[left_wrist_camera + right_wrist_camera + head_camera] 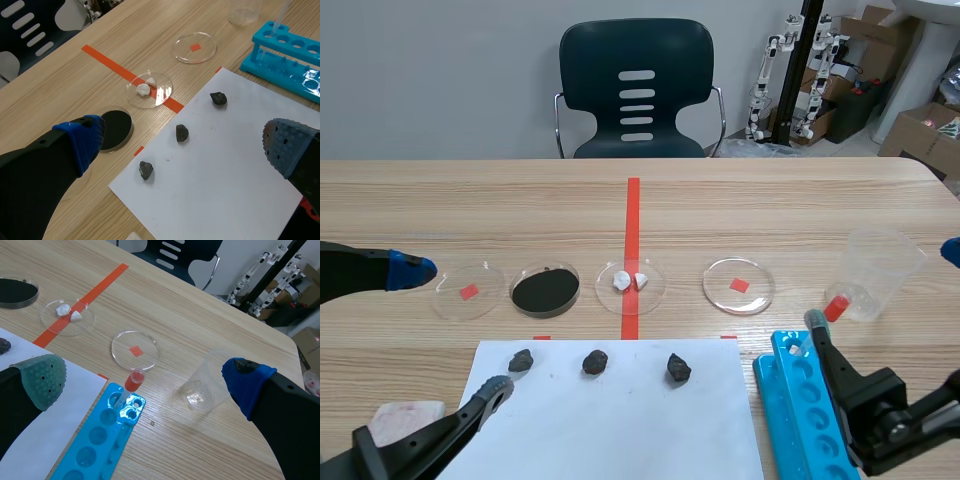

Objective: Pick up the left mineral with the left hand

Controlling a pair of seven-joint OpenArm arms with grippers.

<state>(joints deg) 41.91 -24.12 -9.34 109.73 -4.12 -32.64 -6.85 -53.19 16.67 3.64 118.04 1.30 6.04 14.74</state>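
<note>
Left mineral lies on the white paper sheet, near its corner, apart from the middle mineral. Left gripper hovers above, fingers spread wide, holding nothing. Recommended: centre the fingers over the stone, descend vertically, and close gently without creasing the paper.

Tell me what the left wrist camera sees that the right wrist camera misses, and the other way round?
Only the left wrist view shows the left mineral and the right mineral, lying apart on white paper. Only the right wrist view shows the tube's red cap and the whole clear cup. Both show the blue rack, the dish of white lumps, the dish with a red square and the black-filled dish.
</note>
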